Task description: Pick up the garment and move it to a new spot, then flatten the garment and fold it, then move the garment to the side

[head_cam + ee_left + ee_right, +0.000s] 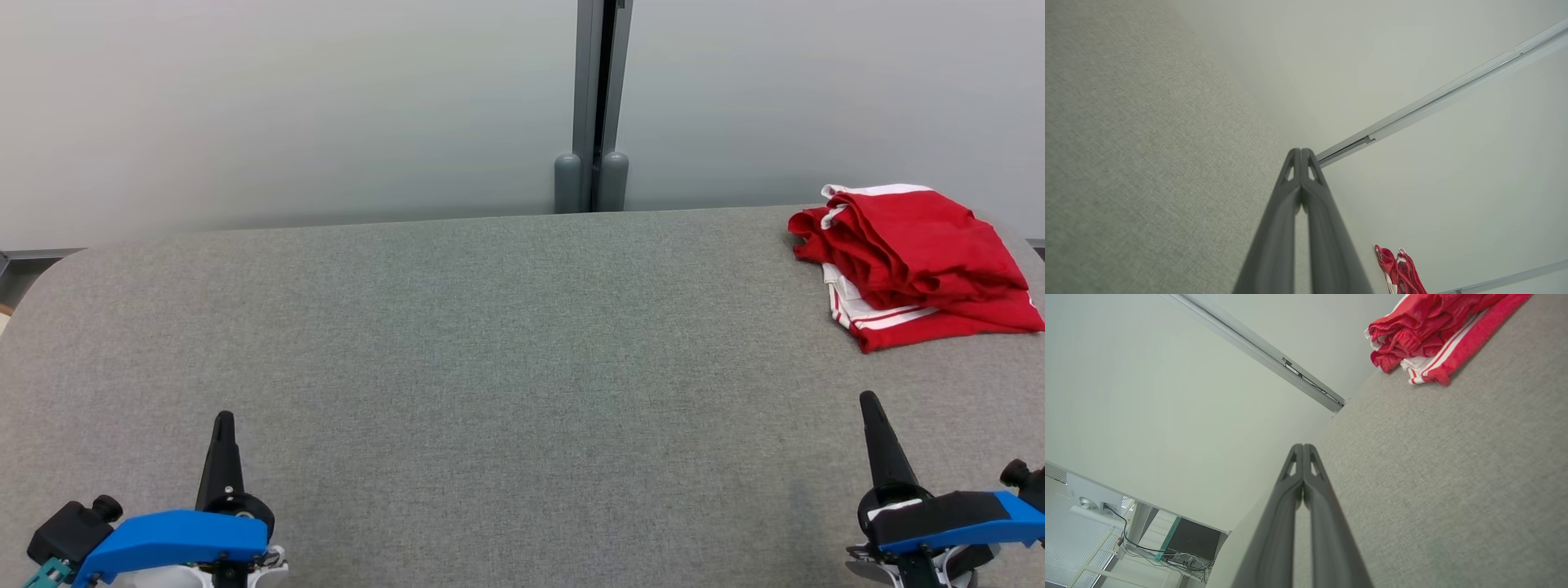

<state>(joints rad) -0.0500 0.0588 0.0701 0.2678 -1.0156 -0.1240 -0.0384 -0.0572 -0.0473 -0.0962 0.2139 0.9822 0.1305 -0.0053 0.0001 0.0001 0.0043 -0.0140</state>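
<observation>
Resting in loose folds at the surface's [490, 327] far right corner, the red garment [914, 261] lies well apart from the left gripper [224, 420] and right gripper [869, 400], both pressed together and empty.

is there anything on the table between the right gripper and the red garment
Nothing visible does. Bare grey table lies between the right gripper, shut, and the red garment heaped near the far right edge.

Garment [914, 261] on table [490, 367], far right corner; left gripper [224, 418] near left, right gripper [869, 398] near right.
</observation>
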